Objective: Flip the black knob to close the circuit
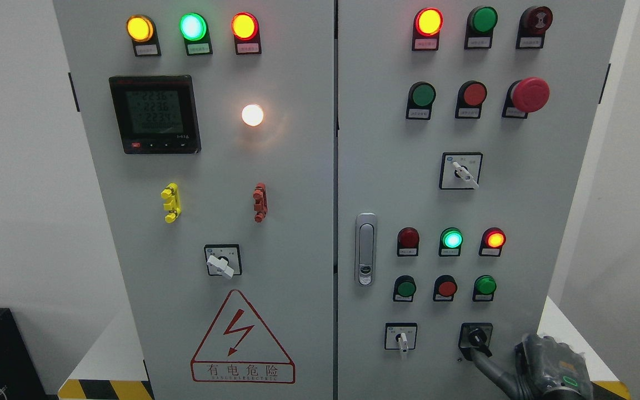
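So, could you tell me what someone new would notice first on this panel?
Probably the glowing white lamp on the left door, beside the digital meter, and the big red mushroom button at the right door's upper right. Next, the right hand at the bottom right, its fingers reaching up to the black knob.

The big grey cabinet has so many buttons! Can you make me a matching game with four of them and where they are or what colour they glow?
Things:
1. black knob
2. emergency stop button
3. digital meter
4. warning triangle

Clues:
A. upper left, showing numbers
B. bottom right, touched by the right hand's finger
C. big red mushroom shape, upper right
D. red lightning bolt, bottom of the left door

Pairs: 1-B, 2-C, 3-A, 4-D
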Action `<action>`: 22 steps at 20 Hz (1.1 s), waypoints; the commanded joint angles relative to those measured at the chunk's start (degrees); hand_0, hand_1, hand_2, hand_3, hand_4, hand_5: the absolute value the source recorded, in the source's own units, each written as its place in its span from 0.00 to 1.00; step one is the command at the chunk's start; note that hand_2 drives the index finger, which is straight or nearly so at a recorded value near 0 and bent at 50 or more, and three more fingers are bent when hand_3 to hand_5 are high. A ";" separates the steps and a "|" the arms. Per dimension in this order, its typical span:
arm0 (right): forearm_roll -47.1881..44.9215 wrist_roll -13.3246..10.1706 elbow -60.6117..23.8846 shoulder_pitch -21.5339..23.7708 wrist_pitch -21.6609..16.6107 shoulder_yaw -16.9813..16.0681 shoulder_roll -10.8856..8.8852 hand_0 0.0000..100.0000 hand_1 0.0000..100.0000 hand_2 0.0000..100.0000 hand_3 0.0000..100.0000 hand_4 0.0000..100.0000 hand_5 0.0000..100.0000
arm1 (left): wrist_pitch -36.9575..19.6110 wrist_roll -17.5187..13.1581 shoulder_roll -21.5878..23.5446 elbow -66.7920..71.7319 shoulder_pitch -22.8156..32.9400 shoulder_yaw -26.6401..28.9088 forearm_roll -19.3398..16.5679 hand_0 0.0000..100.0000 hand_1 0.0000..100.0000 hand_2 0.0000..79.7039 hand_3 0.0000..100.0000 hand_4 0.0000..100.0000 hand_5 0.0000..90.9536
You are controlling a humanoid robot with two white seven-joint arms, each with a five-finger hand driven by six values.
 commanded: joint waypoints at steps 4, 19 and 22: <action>-0.25 -0.63 -0.27 -0.01 0.06 0.58 -0.34 0.00 0.06 0.86 1.00 0.91 0.95 | 0.06 0.02 0.00 0.01 1.14 0.00 0.00 0.12 0.56 0.00 0.00 0.00 0.00; -1.30 -0.63 -0.35 -0.10 0.06 -0.21 -1.05 0.00 0.06 0.86 1.00 0.91 0.95 | -0.03 0.02 0.00 0.01 1.14 0.00 0.00 0.12 0.56 0.00 0.00 0.00 0.00; -1.39 -0.63 -0.44 -0.10 0.06 -0.12 -1.05 0.00 0.06 0.86 1.00 0.91 0.95 | 0.06 0.02 0.00 0.01 1.23 0.00 0.00 0.12 0.56 0.00 0.00 0.00 0.00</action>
